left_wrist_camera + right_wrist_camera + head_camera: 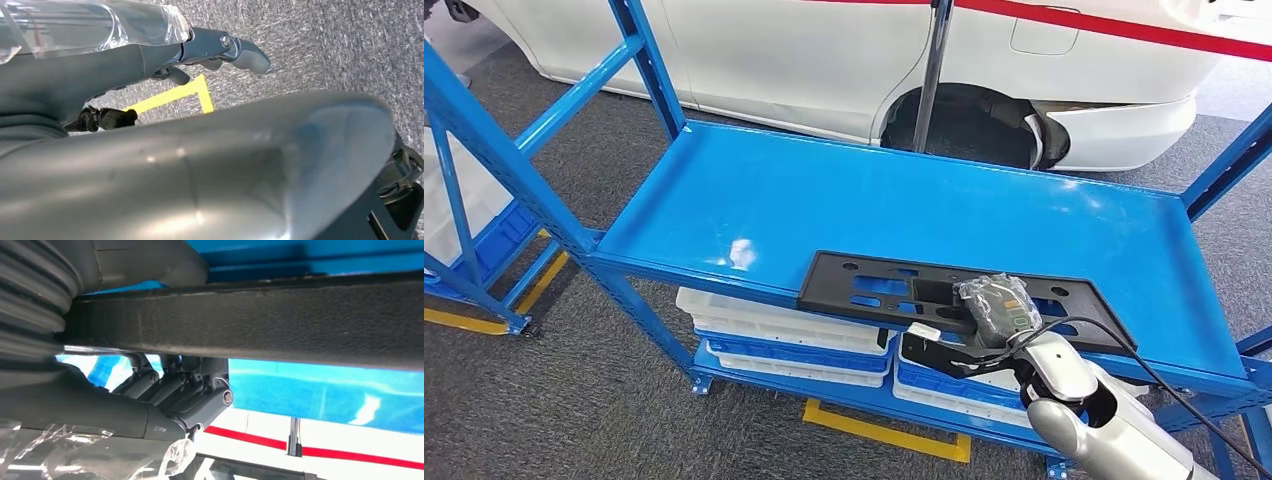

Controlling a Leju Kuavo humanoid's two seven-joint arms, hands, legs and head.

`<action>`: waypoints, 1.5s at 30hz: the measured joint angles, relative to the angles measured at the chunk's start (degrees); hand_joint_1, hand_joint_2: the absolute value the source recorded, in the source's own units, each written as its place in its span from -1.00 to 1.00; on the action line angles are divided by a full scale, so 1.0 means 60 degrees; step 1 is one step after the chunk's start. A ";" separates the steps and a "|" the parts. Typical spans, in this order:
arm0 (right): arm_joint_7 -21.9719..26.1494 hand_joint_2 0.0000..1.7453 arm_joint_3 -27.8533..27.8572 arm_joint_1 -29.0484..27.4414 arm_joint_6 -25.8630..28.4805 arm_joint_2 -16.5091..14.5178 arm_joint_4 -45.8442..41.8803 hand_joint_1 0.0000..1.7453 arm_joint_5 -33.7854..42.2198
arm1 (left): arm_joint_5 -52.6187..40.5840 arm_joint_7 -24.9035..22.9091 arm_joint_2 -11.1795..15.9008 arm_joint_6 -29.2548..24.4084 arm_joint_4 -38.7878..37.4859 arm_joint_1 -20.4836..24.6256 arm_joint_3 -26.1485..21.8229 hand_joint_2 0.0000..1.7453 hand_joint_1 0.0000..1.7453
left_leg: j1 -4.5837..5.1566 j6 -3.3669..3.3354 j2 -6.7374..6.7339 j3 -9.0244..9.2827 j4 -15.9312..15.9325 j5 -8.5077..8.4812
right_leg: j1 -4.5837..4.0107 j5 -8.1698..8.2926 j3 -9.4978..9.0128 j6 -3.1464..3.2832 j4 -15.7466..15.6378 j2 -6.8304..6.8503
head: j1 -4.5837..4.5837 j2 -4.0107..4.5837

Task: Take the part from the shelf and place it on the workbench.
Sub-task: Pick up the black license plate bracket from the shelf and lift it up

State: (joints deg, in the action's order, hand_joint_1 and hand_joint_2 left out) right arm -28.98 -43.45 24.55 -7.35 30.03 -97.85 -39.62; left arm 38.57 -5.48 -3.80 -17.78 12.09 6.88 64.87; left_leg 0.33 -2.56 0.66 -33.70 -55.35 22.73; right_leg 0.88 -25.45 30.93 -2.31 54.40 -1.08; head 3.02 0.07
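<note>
The right hand (996, 305) grips the near edge of the black part (894, 288) — thumb one side, fingers opposite — on the blue shelf (824, 190); left hand (220, 47) hangs empty, fingers loosely curled.

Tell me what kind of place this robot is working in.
Probably a car workshop or assembly training area: a white car body stands behind the blue steel shelf, stacked bins sit below, and yellow floor tape marks the zone. The right hand grips a black part.
</note>
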 joint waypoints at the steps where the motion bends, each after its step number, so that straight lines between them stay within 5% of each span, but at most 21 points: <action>1: 0.0000 1.00 -0.0001 0.0020 0.0001 0.0000 -0.0001 1.00 -0.0001 | 0.0001 -0.0001 0.0000 -0.0002 0.0000 0.0003 0.0000 -1.00 -1.00 | 0.0000 -0.0004 0.0000 0.0000 -0.0001 0.0000 | 0.0000 0.0005 -0.0005 -0.0018 -0.0005 0.0000 | 0.0000 0.0000; 21: -0.0035 1.00 -0.0005 0.0079 0.0084 -0.0005 -0.0002 1.00 -0.0019 | -0.0081 0.0054 -0.0005 -0.0162 0.0000 0.0008 0.0000 -1.00 -1.00 | -0.0059 0.0003 0.0001 0.0014 0.0016 -0.0006 | -0.0061 0.0004 -0.0003 -0.0053 -0.0008 0.0005 | 0.0000 0.0000; 25: -0.0123 1.00 0.0011 0.0042 0.0204 0.0022 -0.0004 1.00 -0.0071 | -0.0387 0.0307 -0.0016 -0.0510 0.0000 0.0027 0.0015 1.00 -1.00 | -0.0060 0.0004 0.0001 0.0014 0.0016 -0.0007 | -0.0061 0.0004 -0.0003 -0.0053 -0.0008 0.0005 | 0.0000 0.0000; 45: -0.0157 1.00 0.0105 -0.0147 0.0336 0.0164 -0.0011 1.00 -0.0136 | -0.0684 0.0443 -0.0035 -0.0878 0.0000 0.0122 0.0255 1.00 -1.00 | -0.0059 0.0004 0.0000 0.0015 0.0016 -0.0007 | -0.0061 0.0004 -0.0003 -0.0053 -0.0008 0.0004 | 0.0000 0.0000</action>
State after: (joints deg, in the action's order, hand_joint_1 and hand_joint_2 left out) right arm -29.92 -42.81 23.67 -5.34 31.01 -97.92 -40.44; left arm 34.47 -2.82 -4.01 -23.04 12.09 7.61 66.40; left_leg -0.03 -2.54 0.66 -33.61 -55.26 22.69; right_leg 0.51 -25.43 30.91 -2.63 54.35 -1.06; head 3.02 0.07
